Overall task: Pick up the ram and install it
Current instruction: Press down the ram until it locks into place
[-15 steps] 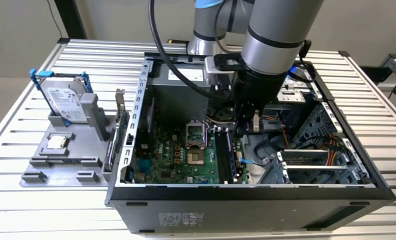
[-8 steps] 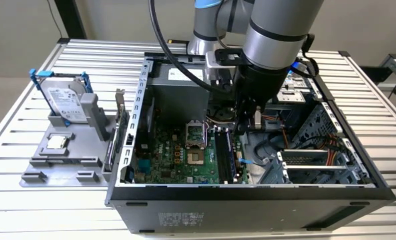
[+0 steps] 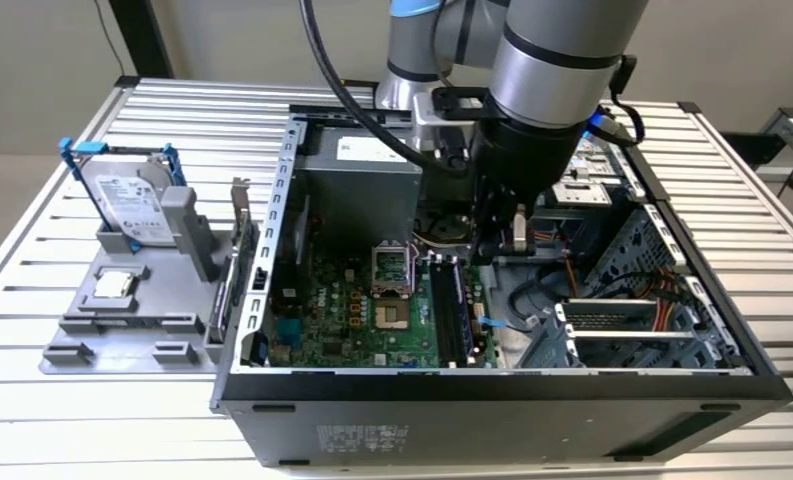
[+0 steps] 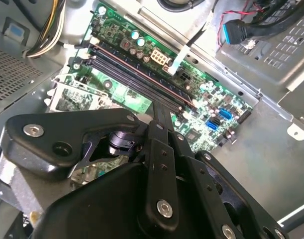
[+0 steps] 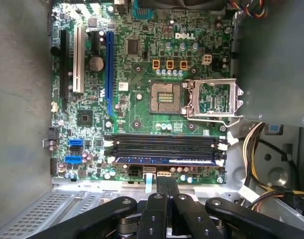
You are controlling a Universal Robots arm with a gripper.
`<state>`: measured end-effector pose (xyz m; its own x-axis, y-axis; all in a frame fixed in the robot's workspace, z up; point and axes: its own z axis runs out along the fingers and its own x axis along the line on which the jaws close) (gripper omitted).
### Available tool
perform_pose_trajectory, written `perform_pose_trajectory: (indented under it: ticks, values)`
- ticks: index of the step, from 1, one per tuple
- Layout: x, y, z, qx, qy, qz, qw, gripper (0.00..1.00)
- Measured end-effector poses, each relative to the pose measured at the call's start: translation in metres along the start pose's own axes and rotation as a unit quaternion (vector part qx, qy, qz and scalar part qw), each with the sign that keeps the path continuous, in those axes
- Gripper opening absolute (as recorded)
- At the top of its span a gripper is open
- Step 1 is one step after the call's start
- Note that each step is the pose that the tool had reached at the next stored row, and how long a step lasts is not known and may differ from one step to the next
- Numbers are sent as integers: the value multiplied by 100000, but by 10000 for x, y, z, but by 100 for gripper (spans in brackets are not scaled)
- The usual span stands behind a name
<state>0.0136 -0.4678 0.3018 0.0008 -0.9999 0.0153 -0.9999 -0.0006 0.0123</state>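
Already your ram (image 5: pixel 166 160) sits seated in outermost black slot (image 5: pixel 164 142) on motherboard (image 5: pixel 137 107), lying level with slot clips at both ends. Gripper (image 5: pixel 166 185) hangs inside open case (image 3: pixel 256 300) beside ram, fingers pressed together, holding nothing.

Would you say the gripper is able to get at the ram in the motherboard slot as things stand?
Probably yes: the gripper hangs inside the open case close to the ram, which sits in the slot nearest it, with nothing between them.

Ram (image 5: pixel 164 160) in motherboard (image 5: pixel 137 114) slot; pincer (image 5: pixel 166 196) just beside it
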Motion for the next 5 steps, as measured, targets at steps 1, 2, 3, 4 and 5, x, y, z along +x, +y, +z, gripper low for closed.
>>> perform_pose_trajectory:
  ticks: [1, 2, 3, 4, 5]
  values:
    - [0, 0, 0, 4, -11, -1, 100000, 0]
    - [0, 0, -1, 0, 24, 1, 100000, 0]
    - [0, 0, -1, 1, 44, 0, 100000, 0]
    - [0, 0, -1, 1, 46, -1, 100000, 0]
    - [0, 0, -1, 2, 46, -3, 100000, 0]
